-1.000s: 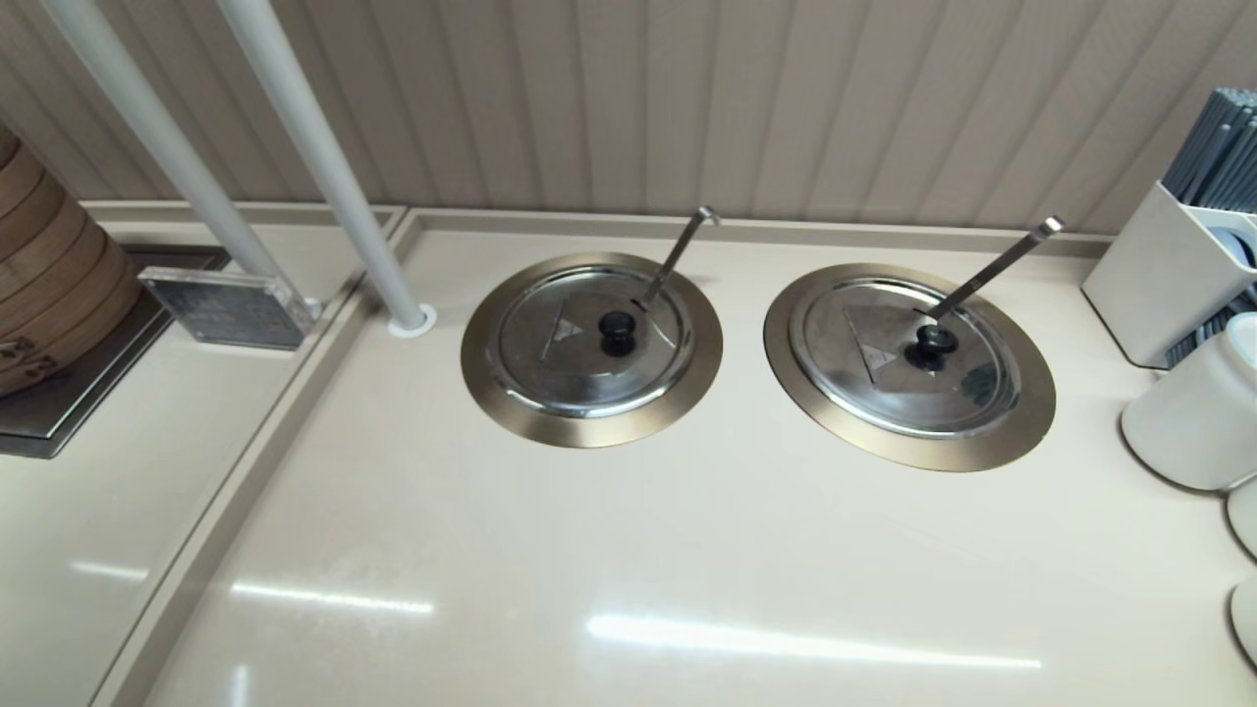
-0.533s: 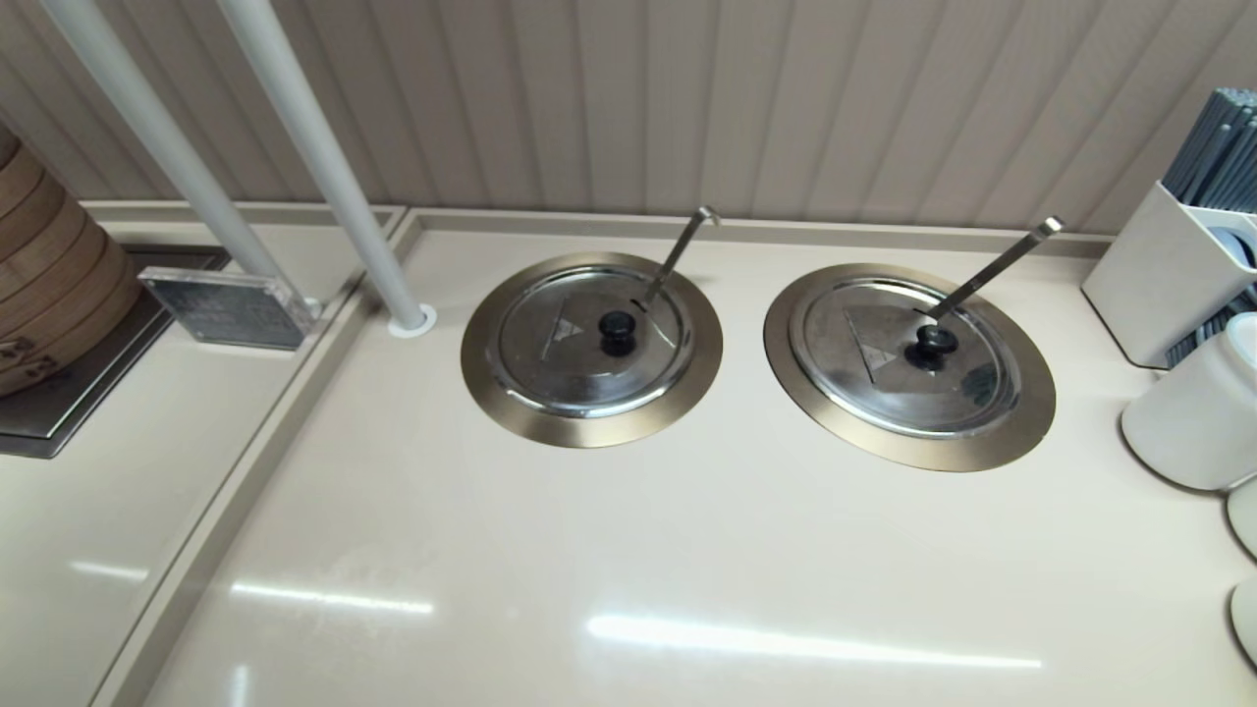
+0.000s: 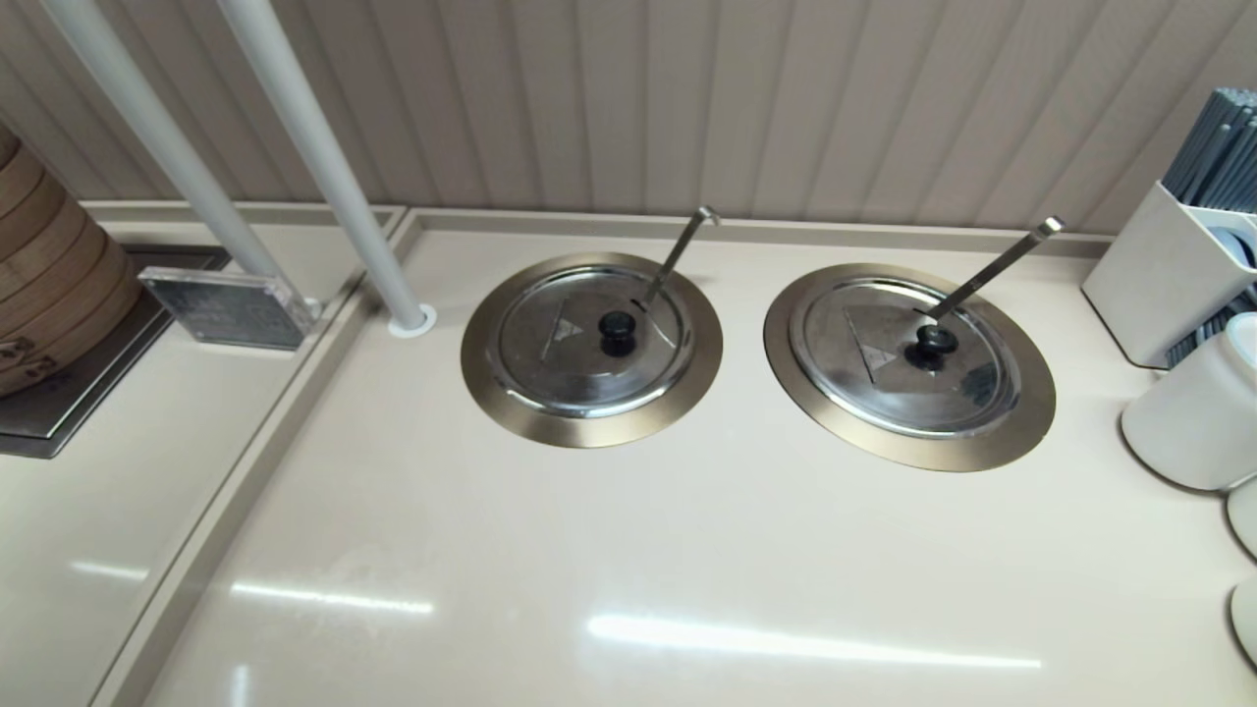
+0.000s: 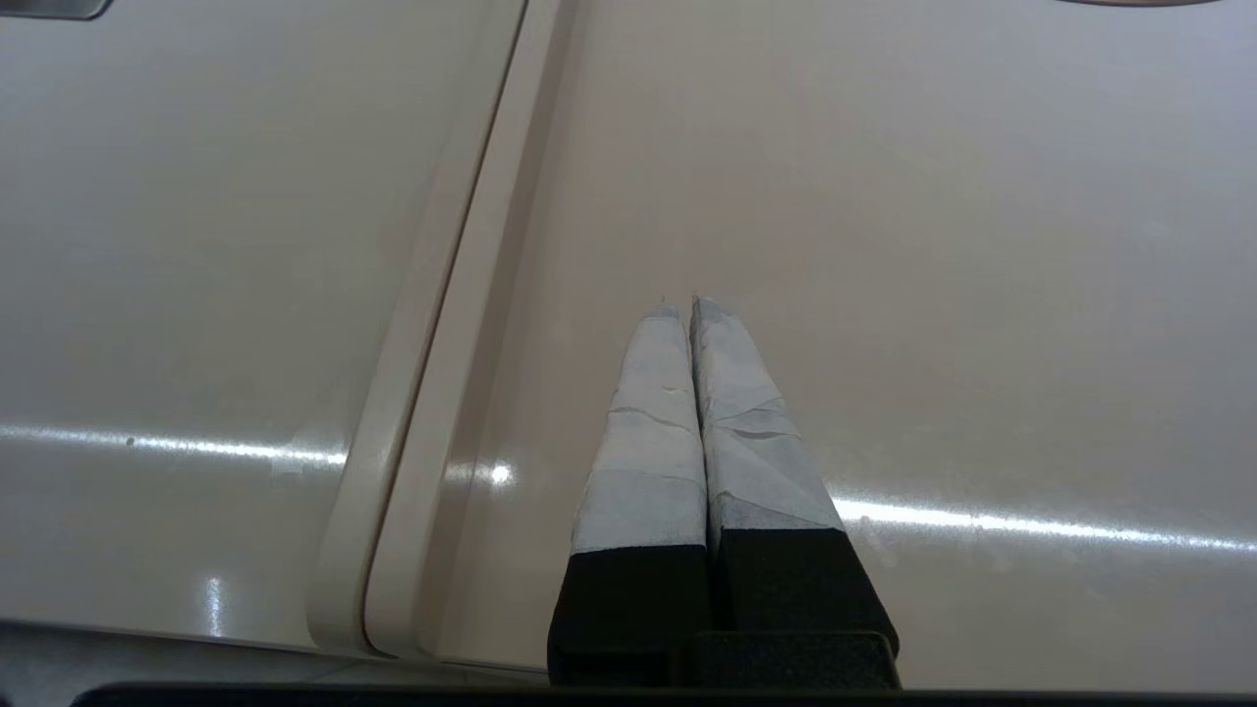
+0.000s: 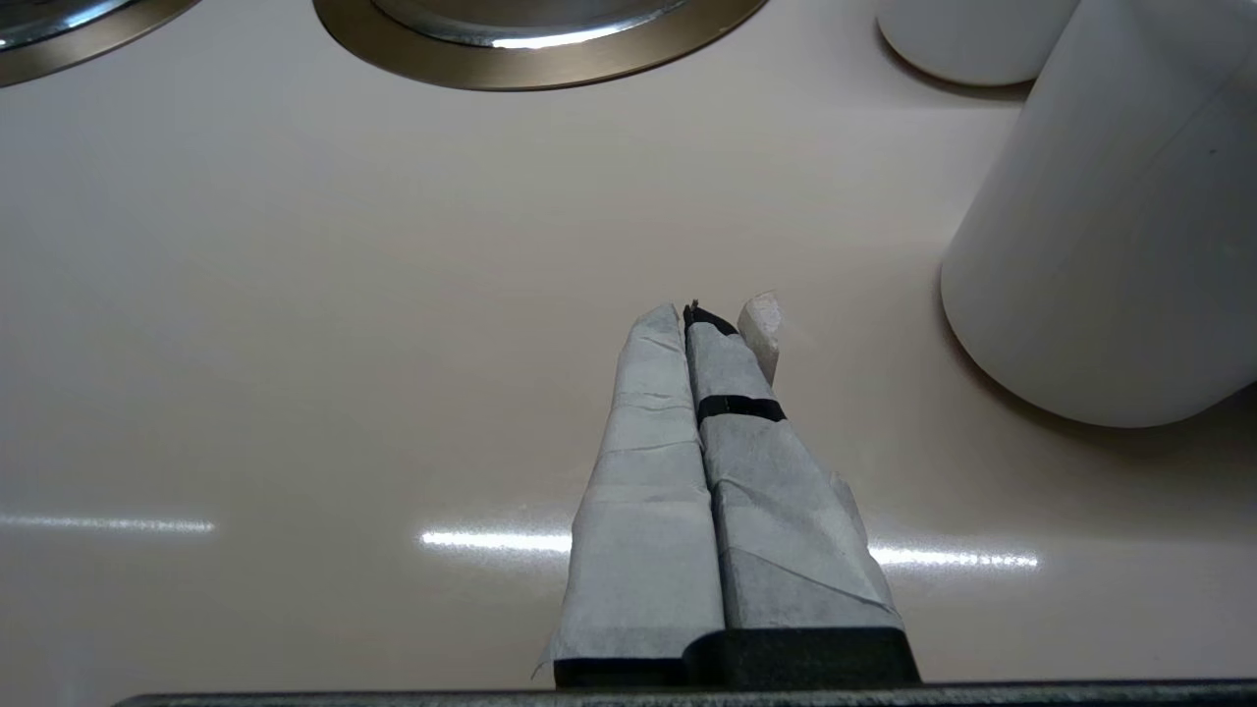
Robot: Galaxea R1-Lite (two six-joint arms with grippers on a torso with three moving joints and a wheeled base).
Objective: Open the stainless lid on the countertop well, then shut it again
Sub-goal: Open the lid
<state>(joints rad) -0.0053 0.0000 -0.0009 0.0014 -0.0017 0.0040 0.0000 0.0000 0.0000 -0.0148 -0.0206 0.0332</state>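
From the head view you see the lid (image 3: 590, 342) sitting closed on the well (image 3: 591, 350), toward the back of the bench (image 3: 628, 550); its black ball knob (image 3: 617, 332) stands at the centre, and the hook-tipped ladle handle (image 3: 678, 253) rises through the notch at its far edge; the basin itself is hidden beneath the lid; the twin lid (image 3: 905, 356) lies shut to the right; a white container (image 3: 1193, 412) is cut off at the right edge; neither arm shows here.

From the left wrist view you see the left claw (image 4: 680, 306) pressed fully closed, holding nothing, above bare bench beside a raised seam (image 4: 447, 324); only a sliver of a bronze ring shows at the frame's edge.

From the right wrist view you see the right claw (image 5: 684, 314) likewise closed and empty, with loose tape at one tip; a white container (image 5: 1110, 226) stands near it; two bronze rings beyond are cut off, and you cannot tell lids from them.
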